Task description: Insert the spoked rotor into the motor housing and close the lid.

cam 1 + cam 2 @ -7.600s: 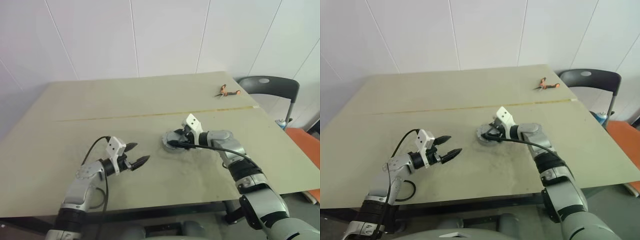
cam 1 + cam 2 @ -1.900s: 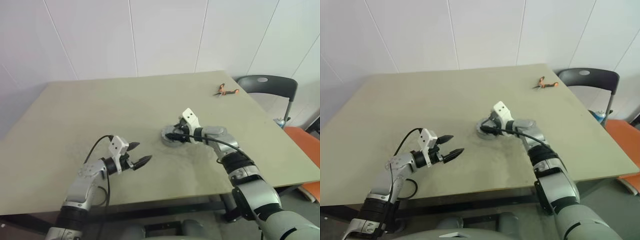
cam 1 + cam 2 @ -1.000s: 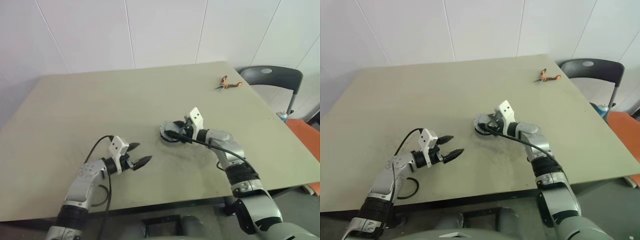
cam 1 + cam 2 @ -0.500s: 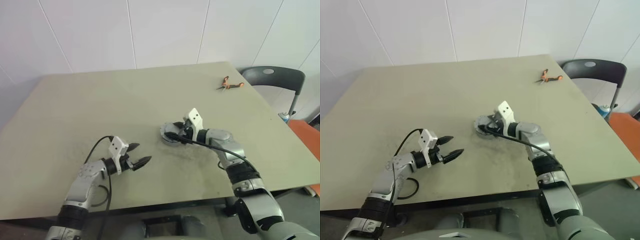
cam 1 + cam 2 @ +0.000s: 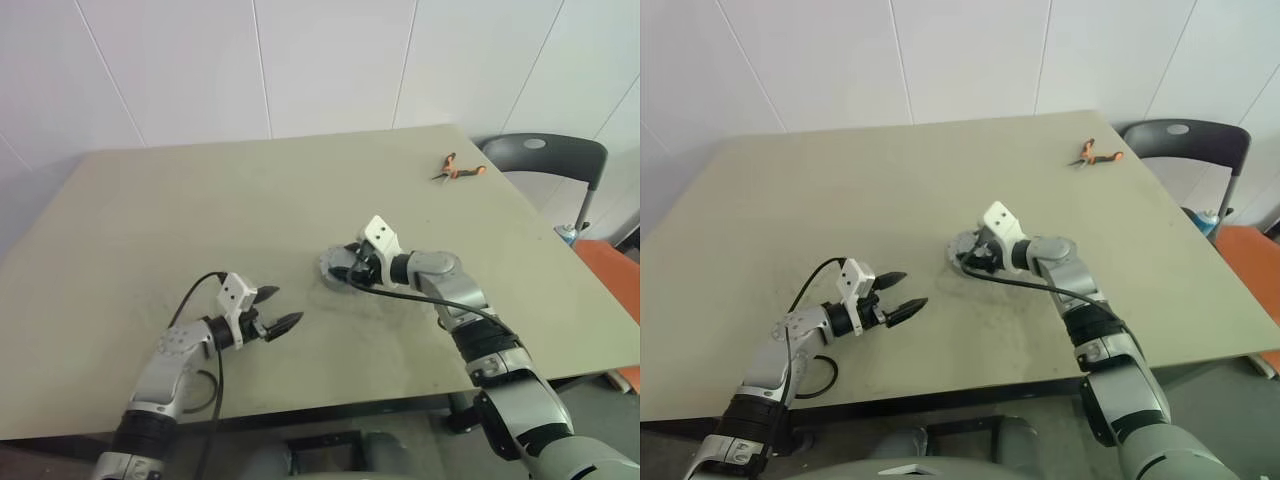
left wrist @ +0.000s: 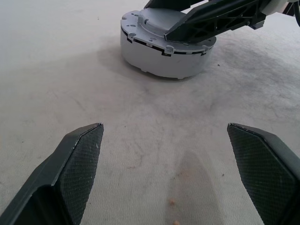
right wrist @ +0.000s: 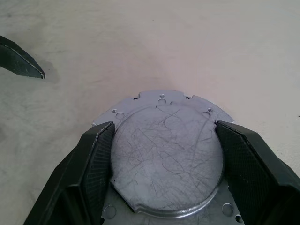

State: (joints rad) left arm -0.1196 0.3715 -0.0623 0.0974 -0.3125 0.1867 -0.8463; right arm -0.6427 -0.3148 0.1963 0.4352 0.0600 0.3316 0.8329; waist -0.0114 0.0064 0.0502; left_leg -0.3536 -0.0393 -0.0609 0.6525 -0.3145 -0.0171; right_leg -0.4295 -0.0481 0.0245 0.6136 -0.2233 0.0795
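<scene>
A broad beige table [image 5: 200,210] filled most of the scene, backed by a white panelled wall [image 5: 300,60]. Off its far right corner stood a dark grey chair [image 5: 545,155], and a small orange-handled tool [image 5: 458,167] lay on the table near that corner.

The right arm reached in from the near right toward the table's middle, with a black cable running along it. There the right gripper [image 7: 161,140] sat over the lid [image 7: 166,154], its two black fingers [image 7: 98,159] set against opposite sides of the lid's raised, scratched centre disc, so the jaws were closed on the lid at a wide spread. The lid lay flat on top of a squat grey round body, the motor housing [image 6: 159,51], which stood on the table just right of centre. From the left wrist view the lid's flange with small holes sat flush on the housing's top edge, and one right finger lay across it. The rotor and the windings could not be seen.

The left gripper [image 5: 272,310] hung over the near left part of the table, well apart from the housing, pointing toward it, its jaws spread wide and empty.
</scene>
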